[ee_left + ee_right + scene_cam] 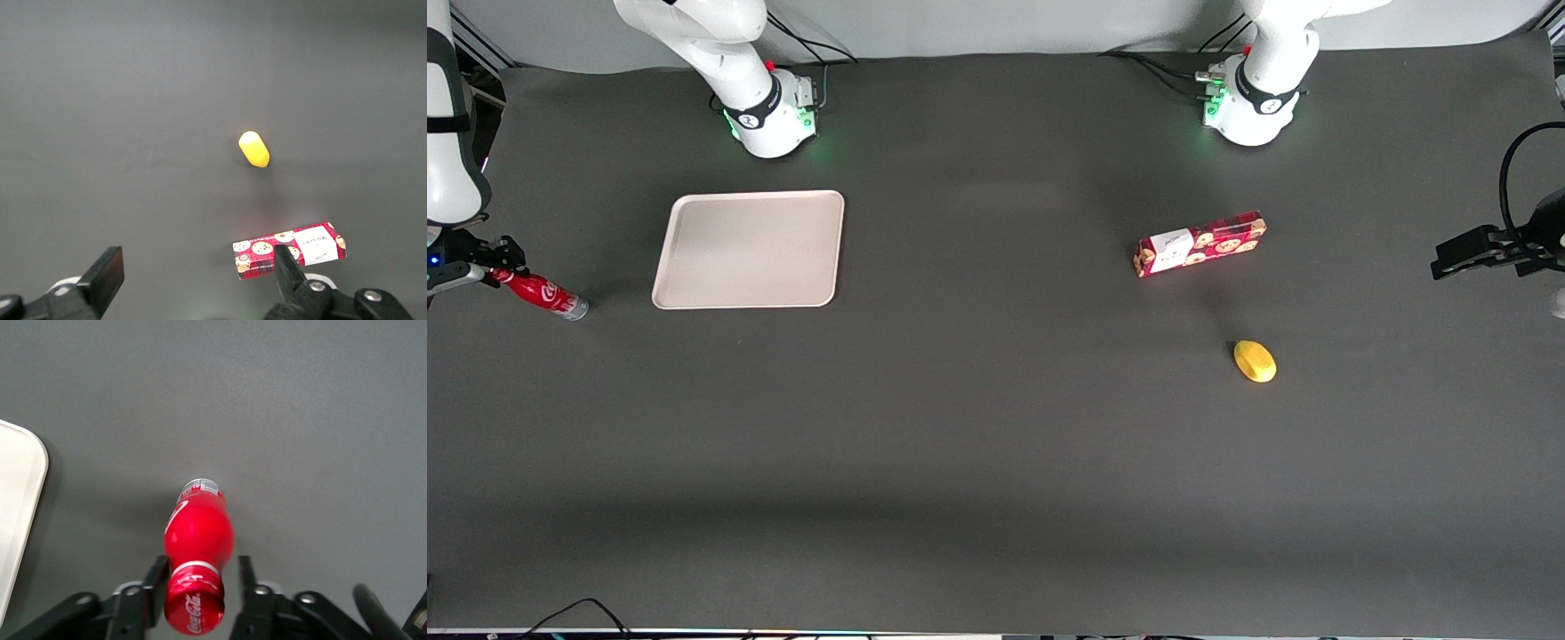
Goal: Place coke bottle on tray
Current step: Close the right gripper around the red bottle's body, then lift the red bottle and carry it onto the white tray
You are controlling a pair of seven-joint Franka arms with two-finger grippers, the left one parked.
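- Coke bottle (543, 294) sits at the table's working-arm edge, near the tray (749, 250).
- Gripper (199, 583) fingers flank its neck under the cap, seemingly clamped.
- Probably light, rigid, slick; gripping the neck seems sensible.

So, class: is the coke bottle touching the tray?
Apart. The front view shows bare table between the coke bottle and the tray; the hand is at the bottle's cap.

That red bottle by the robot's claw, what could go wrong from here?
The gripper sits around only the cap end of the coke bottle, so the bottle might swing or slip if lifted. The tray has a raised rim that a low-carried bottle could catch on.
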